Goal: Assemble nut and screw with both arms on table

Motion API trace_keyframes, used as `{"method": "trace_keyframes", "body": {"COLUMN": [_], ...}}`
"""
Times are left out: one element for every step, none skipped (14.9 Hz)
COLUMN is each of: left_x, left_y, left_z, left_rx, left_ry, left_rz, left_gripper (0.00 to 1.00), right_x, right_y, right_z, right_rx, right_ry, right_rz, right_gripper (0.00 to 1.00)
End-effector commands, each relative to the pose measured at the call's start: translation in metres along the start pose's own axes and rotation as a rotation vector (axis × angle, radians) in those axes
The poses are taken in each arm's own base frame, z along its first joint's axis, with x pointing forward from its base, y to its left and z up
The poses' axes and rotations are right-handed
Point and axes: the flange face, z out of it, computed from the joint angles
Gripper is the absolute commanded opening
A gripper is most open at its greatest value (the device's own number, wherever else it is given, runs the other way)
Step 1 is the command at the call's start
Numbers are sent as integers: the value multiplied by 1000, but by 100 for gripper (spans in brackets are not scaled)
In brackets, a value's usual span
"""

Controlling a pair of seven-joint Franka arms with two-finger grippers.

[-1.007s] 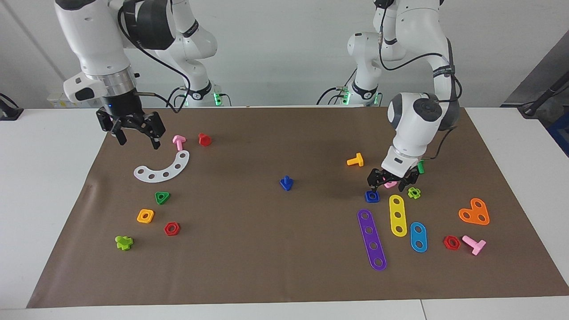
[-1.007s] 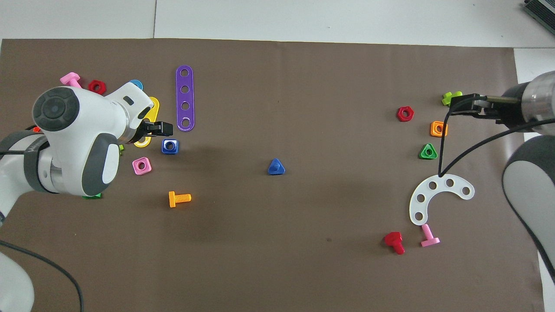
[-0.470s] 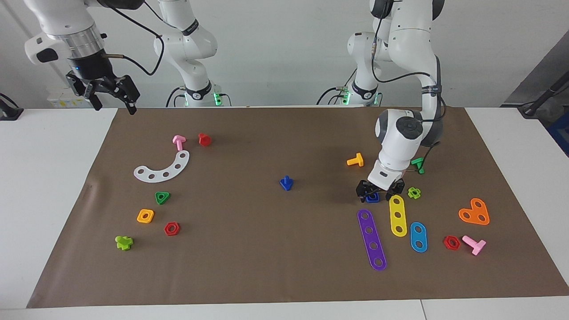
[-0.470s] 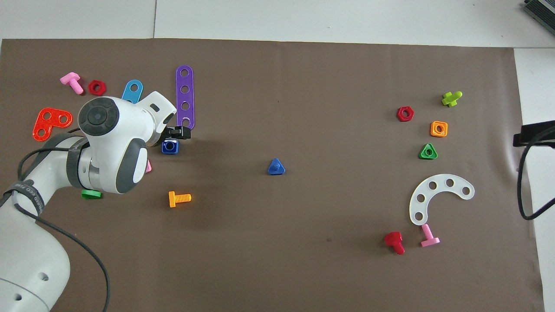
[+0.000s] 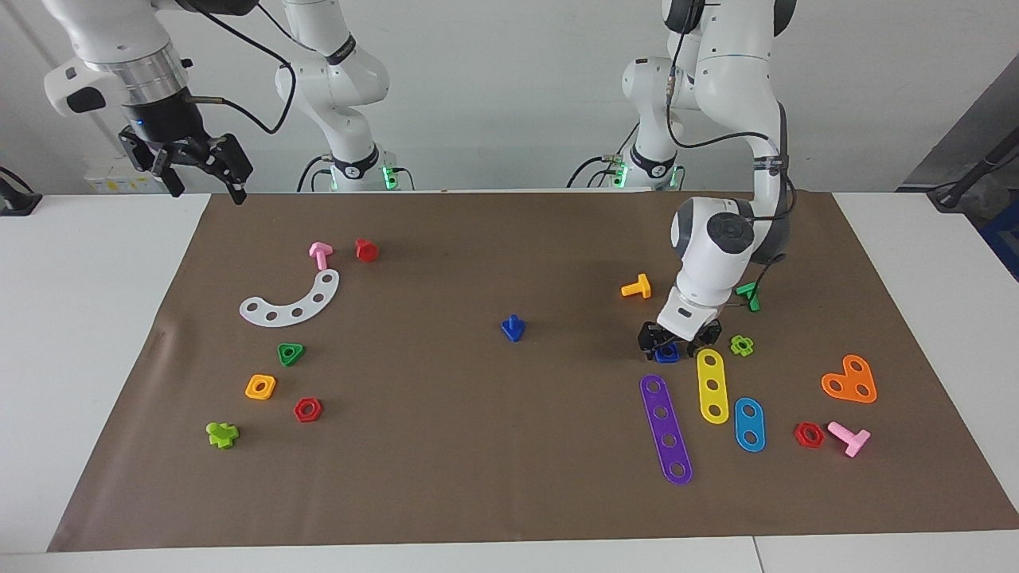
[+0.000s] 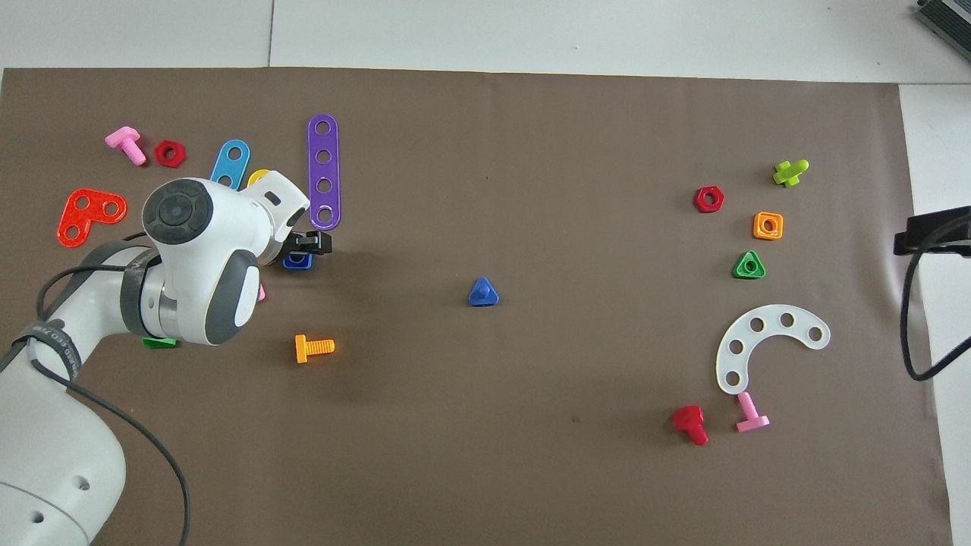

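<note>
The blue square nut (image 5: 667, 353) lies on the brown mat (image 5: 478, 461) toward the left arm's end, beside the purple strip; in the overhead view it (image 6: 297, 262) is partly covered. My left gripper (image 5: 670, 342) is low over the nut, open, with a finger on either side of it; it also shows in the overhead view (image 6: 311, 243). The blue triangular-headed screw (image 5: 513, 327) stands alone at mid-mat, also seen in the overhead view (image 6: 483, 292). My right gripper (image 5: 204, 181) is open and empty, raised high over the mat's edge at the right arm's end.
A purple strip (image 5: 665, 428), yellow strip (image 5: 712, 385), lime cross piece (image 5: 742, 344) and orange screw (image 5: 637, 286) crowd the nut. A white curved strip (image 5: 290, 301), green triangular nut (image 5: 290, 353) and yellow-orange square nut (image 5: 260, 387) lie at the right arm's end.
My left gripper came down around the blue nut. My right gripper rose and drew back off the mat, then held still.
</note>
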Motion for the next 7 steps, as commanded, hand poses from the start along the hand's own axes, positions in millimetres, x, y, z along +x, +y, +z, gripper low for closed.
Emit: {"method": "trace_keyframes", "body": {"left_x": [-8, -8, -9, -10, -10, -11, -11], "left_y": [-1, -1, 0, 0, -1, -1, -1], "left_z": [-2, -3, -3, -3, -4, -4, -6], "left_rx": [13, 14, 15, 17, 20, 24, 25], "left_ry": [4, 3, -5, -14, -24, -40, -43], "left_rz": [-3, -1, 0, 0, 0, -2, -2], "left_gripper": [77, 62, 48, 31, 12, 0, 0], "right_x": [2, 2, 4, 5, 5, 4, 4], "right_y": [-3, -7, -13, -17, -18, -20, -23], "right_z": [7, 12, 20, 24, 25, 26, 25], "right_rx": [15, 12, 7, -2, -5, -3, 1], "right_ry": [-27, -44, -72, -90, -98, -105, -102], "right_rz": [-19, -25, -32, -40, -41, -44, -49], "right_gripper": [100, 100, 100, 100, 100, 100, 100]}}
